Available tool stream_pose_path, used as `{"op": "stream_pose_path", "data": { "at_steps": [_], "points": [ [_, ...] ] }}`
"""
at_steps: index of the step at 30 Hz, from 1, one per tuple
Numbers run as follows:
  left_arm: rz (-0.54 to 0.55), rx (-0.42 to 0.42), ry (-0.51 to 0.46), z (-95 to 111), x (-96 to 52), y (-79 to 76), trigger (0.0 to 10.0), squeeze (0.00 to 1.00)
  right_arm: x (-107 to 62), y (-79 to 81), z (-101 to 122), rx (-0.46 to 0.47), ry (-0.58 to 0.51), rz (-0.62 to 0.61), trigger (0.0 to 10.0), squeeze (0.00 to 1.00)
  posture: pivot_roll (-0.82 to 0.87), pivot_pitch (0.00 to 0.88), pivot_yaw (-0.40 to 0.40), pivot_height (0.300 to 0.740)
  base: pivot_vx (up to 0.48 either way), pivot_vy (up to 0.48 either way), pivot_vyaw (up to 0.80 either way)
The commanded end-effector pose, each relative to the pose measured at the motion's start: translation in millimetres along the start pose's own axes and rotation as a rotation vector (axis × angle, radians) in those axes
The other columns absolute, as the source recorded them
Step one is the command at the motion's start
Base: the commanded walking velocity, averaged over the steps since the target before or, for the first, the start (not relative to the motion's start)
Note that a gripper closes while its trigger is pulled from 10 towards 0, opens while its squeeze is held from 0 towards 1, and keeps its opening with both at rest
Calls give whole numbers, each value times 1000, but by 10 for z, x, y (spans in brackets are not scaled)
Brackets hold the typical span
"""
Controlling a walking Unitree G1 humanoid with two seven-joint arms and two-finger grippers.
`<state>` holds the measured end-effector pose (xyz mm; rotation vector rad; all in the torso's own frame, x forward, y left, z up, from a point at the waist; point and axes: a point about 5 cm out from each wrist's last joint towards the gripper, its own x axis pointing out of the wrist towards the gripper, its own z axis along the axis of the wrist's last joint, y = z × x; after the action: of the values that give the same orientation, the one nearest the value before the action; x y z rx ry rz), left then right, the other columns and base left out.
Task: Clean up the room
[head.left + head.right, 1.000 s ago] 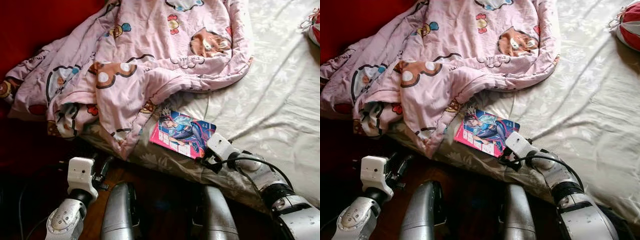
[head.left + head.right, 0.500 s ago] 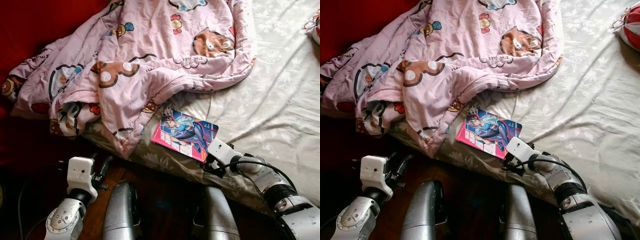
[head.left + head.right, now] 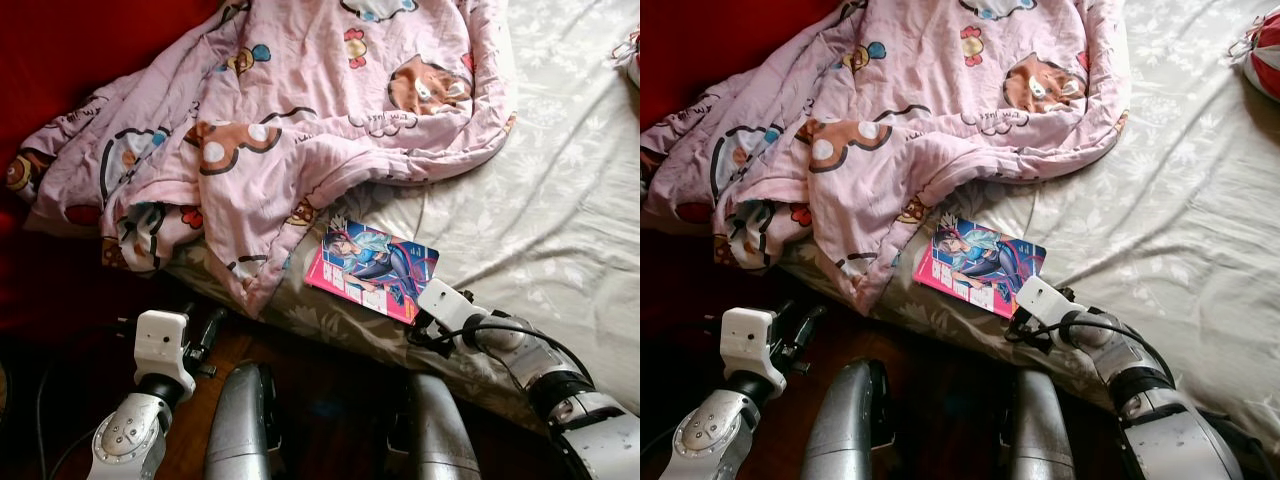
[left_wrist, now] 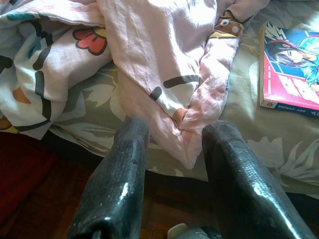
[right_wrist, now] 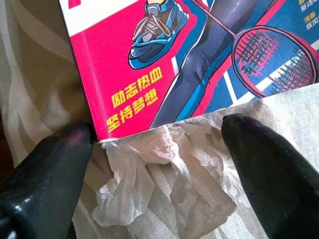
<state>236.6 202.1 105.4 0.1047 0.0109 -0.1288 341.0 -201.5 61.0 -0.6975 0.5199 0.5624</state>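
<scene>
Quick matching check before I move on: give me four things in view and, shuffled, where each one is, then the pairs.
Things:
1. comic book
2. pink quilt
3. crumpled tissue
4. left gripper

Places:
A. low beside the bed edge, over the dark floor, fingers apart
B. bunched across the far left of the bed, one corner hanging over the edge
C. flat on the sheet near the bed's front edge
D. between the right gripper's open fingers, overlapping the book's near corner

Pairs: 1-C, 2-B, 3-D, 4-A
</scene>
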Motion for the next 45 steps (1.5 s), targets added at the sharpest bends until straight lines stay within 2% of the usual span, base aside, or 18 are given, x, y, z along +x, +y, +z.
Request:
{"op": "stream_pose_path", "data": {
  "at_steps": [1,2,3,12,23,45],
  "points": [
    [11,-1,55,-106,-68,36,10000,0,-6,69,-126,14,46,16,6510,0,78,366,17,601,0,0,0],
    [11,0,55,-107,-69,35,10000,0,-1,83,-127,16,45,18,745,0,78,366,17,601,0,0,0],
    [12,0,55,-108,-70,35,10000,0,5,97,-125,17,44,20,0,0,78,366,17,601,0,0,0],
    [13,3,59,-114,-80,36,10000,0,23,170,-143,9,48,49,0,0,82,368,19,601,0,0,0],
    [13,6,66,-130,-81,40,10000,0,19,188,-184,-19,77,59,0,0,82,367,17,601,0,0,0],
    [11,12,68,-152,-46,8,10000,0,70,381,-205,-17,82,120,0,0,77,349,7,601,0,0,0]
  ]
}}
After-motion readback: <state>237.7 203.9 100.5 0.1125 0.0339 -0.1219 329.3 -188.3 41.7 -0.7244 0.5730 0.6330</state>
